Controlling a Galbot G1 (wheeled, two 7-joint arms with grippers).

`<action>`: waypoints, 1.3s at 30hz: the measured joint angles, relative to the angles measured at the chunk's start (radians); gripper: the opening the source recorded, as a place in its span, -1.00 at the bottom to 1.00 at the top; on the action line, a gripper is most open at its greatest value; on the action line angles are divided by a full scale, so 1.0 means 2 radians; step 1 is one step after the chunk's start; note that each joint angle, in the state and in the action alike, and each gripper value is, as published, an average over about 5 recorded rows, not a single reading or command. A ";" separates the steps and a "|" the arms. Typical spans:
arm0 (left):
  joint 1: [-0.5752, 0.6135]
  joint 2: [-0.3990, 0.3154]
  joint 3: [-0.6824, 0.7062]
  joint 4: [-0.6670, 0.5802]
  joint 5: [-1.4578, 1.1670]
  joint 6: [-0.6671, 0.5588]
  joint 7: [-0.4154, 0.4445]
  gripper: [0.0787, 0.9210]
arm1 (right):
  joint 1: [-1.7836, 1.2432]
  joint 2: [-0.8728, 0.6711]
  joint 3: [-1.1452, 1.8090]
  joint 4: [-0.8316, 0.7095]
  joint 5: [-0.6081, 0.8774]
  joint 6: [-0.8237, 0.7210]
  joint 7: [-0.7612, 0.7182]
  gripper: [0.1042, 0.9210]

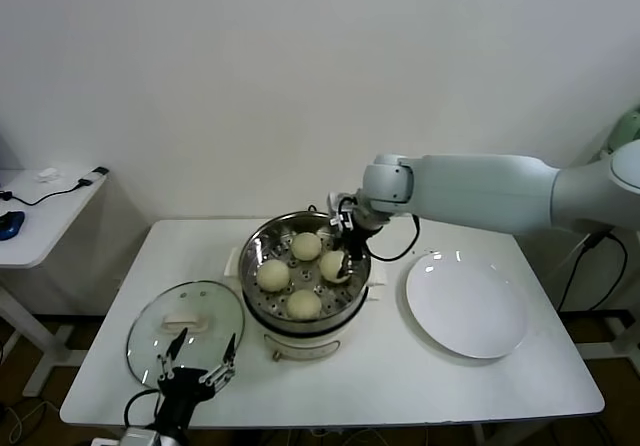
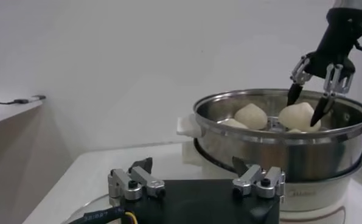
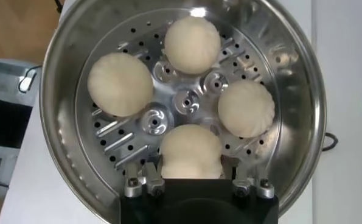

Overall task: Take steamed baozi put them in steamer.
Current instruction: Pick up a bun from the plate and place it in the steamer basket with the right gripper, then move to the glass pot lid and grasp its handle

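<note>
The steamer point(image 1: 256, 288) stands mid-table, a shiny steel pot with a perforated tray point(image 3: 187, 100). Several cream-white baozi rest on that tray, among them ones at the left point(image 1: 273, 274), back point(image 1: 306, 246) and front point(image 1: 304, 304). My right gripper point(image 1: 343, 256) reaches down into the pot. Its fingers stand open on either side of the right-hand baozi point(image 3: 190, 152), which sits on the tray. The left wrist view shows the same right gripper point(image 2: 307, 106) straddling that bun point(image 2: 299, 115). My left gripper point(image 1: 200, 361) waits open and empty near the table's front left.
A round glass lid point(image 1: 185, 316) lies flat left of the steamer, just behind my left gripper. A bare white plate point(image 1: 465, 306) sits to the steamer's right. A side table point(image 1: 40, 216) with cables stands beyond the table's left edge.
</note>
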 measured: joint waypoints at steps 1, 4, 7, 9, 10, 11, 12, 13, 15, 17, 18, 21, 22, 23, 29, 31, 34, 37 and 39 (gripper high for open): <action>0.000 0.000 0.000 0.000 0.000 0.000 0.000 0.77 | 0.000 0.000 0.000 -0.001 -0.001 0.001 -0.002 0.56; 0.001 0.000 -0.001 0.000 0.000 0.000 0.000 0.77 | -0.001 0.001 0.002 -0.005 -0.003 0.006 -0.008 0.68; 0.001 0.000 -0.001 0.000 0.000 0.000 0.000 0.77 | 0.001 -0.001 0.007 -0.010 -0.004 0.014 -0.016 0.74; 0.002 0.000 -0.001 0.000 0.001 0.000 0.000 0.77 | 0.005 -0.004 0.012 -0.014 -0.003 0.020 -0.021 0.75; 0.003 0.000 -0.001 0.000 0.001 0.000 0.000 0.77 | 0.007 -0.006 0.015 -0.016 -0.002 0.023 -0.024 0.76; 0.003 0.000 -0.001 0.000 0.001 0.000 -0.001 0.77 | 0.010 -0.008 0.019 -0.018 0.000 0.025 -0.026 0.76; 0.003 0.000 -0.001 0.000 0.001 0.000 -0.001 0.77 | 0.012 -0.010 0.024 -0.020 0.003 0.027 -0.027 0.76; 0.003 0.000 -0.001 0.000 0.001 0.000 -0.002 0.77 | 0.014 -0.013 0.029 -0.022 0.006 0.029 -0.027 0.76; 0.002 0.001 -0.002 0.000 0.000 0.000 -0.003 0.77 | 0.017 -0.020 0.043 -0.027 0.015 0.032 -0.022 0.76; 0.000 0.001 -0.002 0.000 -0.003 -0.002 -0.004 0.77 | 0.016 -0.030 0.063 -0.032 0.023 0.035 -0.007 0.76; -0.001 0.002 -0.002 0.000 -0.005 -0.002 -0.005 0.77 | 0.013 -0.035 0.076 -0.033 0.027 0.037 0.003 0.76; -0.006 0.003 -0.004 0.000 -0.014 -0.006 -0.006 0.77 | 0.001 -0.055 0.120 -0.035 0.032 0.042 0.044 0.76; -0.008 0.004 -0.005 0.000 -0.017 -0.007 -0.006 0.77 | -0.005 -0.063 0.136 -0.035 0.031 0.044 0.060 0.76; -0.010 0.005 -0.007 0.000 -0.020 -0.008 -0.006 0.77 | -0.012 -0.071 0.152 -0.034 0.030 0.045 0.076 0.76; -0.031 0.014 -0.016 0.007 -0.041 -0.010 -0.006 0.77 | -0.084 -0.136 0.263 -0.016 0.013 0.057 0.177 0.76; -0.039 0.018 -0.019 0.012 -0.046 -0.012 -0.006 0.77 | -0.123 -0.161 0.308 -0.004 0.006 0.062 0.210 0.76; -0.051 0.024 -0.020 0.023 -0.051 -0.020 -0.006 0.77 | -0.200 -0.195 0.388 0.020 -0.008 0.072 0.253 0.76; -0.060 0.031 -0.020 0.035 -0.053 -0.030 -0.004 0.77 | -0.295 -0.218 0.483 0.045 -0.027 0.086 0.284 0.76; -0.066 0.034 -0.020 0.043 -0.053 -0.038 -0.002 0.77 | -0.362 -0.227 0.551 0.061 -0.042 0.097 0.298 0.76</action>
